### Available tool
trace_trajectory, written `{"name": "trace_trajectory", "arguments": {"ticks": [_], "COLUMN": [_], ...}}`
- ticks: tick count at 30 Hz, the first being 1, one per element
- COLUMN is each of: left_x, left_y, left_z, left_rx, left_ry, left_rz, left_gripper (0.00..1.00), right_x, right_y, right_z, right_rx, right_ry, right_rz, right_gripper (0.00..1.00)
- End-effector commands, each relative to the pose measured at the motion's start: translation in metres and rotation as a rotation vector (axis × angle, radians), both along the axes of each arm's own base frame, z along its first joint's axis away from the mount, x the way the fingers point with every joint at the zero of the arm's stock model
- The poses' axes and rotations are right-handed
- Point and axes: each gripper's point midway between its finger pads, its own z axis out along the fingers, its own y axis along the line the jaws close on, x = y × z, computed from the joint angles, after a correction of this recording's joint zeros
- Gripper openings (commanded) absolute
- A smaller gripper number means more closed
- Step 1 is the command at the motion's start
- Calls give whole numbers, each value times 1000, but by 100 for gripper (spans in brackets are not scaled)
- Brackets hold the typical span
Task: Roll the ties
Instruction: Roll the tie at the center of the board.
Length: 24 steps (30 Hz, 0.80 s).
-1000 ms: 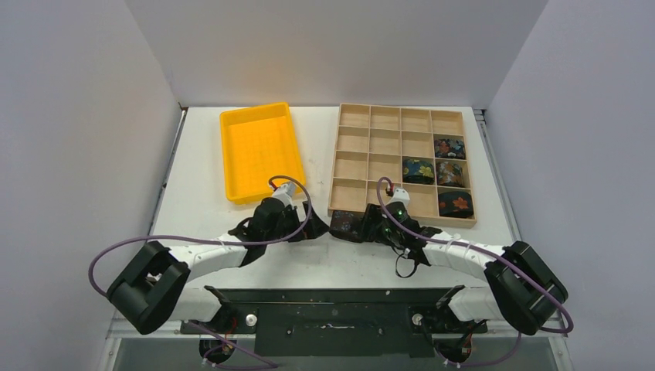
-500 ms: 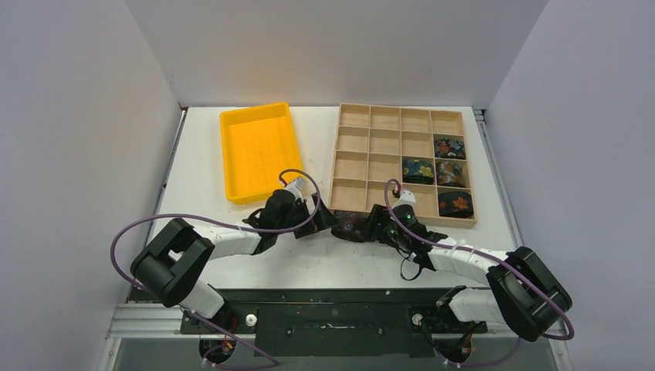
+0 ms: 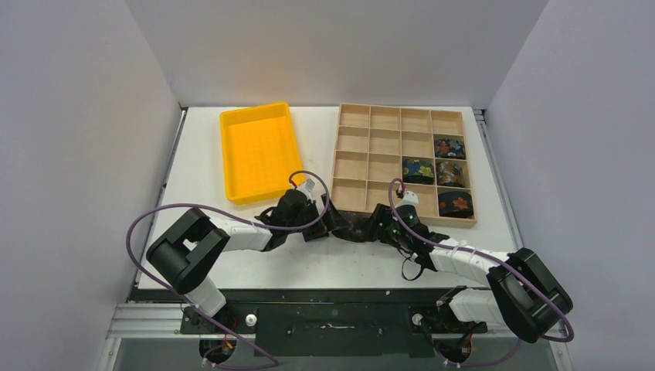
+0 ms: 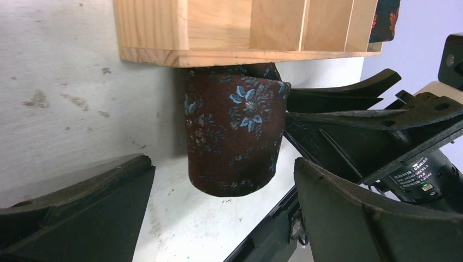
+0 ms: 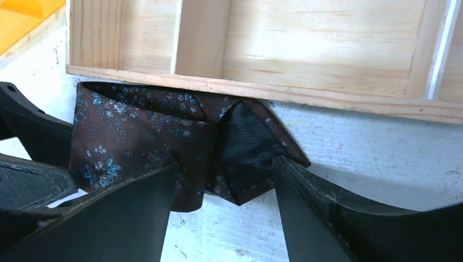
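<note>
text | DAMIAO — label (image 4: 425, 164) on right hand (image 4: 292, 108) motor | rest unreadable

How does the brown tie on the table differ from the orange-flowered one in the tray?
The brown tie lies on the table against the wooden tray; the orange-flower tie sits in a corner cell. The brown tie has small blue flowers, the orange-flower tie one big bloom. The brown tie's pointed end sticks out; the orange-flower tie is a compact bundle. Both are dark.
</note>
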Motion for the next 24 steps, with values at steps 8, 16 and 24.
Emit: {"name": "trace_trajectory", "arguments": {"ticks": [8, 16, 24], "left_x": [12, 10, 6], "left_y": [-12, -16, 6], "left_z": [4, 1, 12], "left_rx": [-4, 1, 65], "left_ry": [17, 33, -23], "left_rz": [44, 48, 76], "left_gripper": [91, 85, 91], "right_x": [-42, -42, -31], "right_y": [-34, -33, -31], "right_z": [-50, -47, -13], "right_rx": [-135, -127, -127], "right_ry": [206, 195, 127], "right_rz": [-40, -34, -26], "right_gripper": [65, 66, 72]}}
